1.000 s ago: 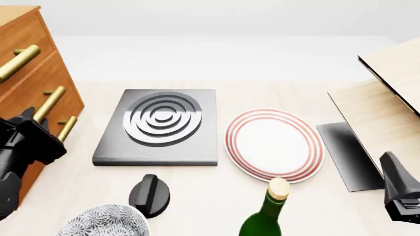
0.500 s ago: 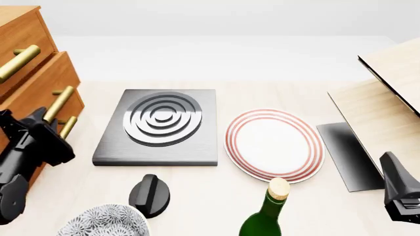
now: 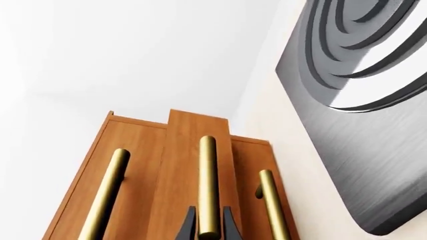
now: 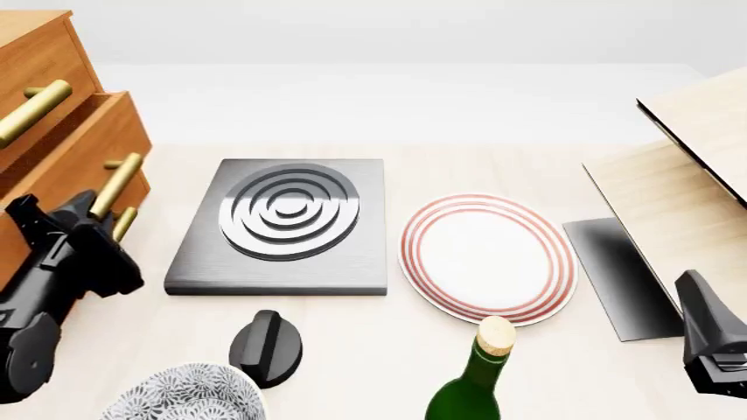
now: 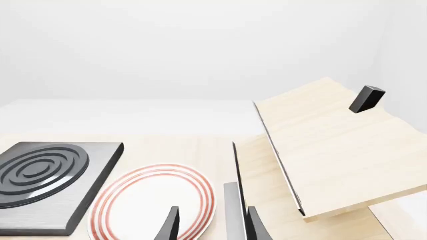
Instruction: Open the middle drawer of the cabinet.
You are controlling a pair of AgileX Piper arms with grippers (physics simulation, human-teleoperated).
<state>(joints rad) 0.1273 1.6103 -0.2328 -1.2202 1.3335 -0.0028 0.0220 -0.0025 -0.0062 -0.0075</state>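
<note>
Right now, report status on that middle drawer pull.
Left gripper shut on the middle drawer handle. Drawer stands proud of the cabinet. Right gripper open, idle. Stove plate close, not blocking.

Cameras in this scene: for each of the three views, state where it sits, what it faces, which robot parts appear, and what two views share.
Front view: above and behind the arms, facing forward over the table; shows the left pincer at the cabinet and the right pincer.
Left wrist view: behind the left pincer, facing the middle drawer; fingertips straddle its handle.
Right wrist view: behind the right pincer, facing the plate and pale wooden box; fingertips show.
Shared: the stove plate appears in all three.
</note>
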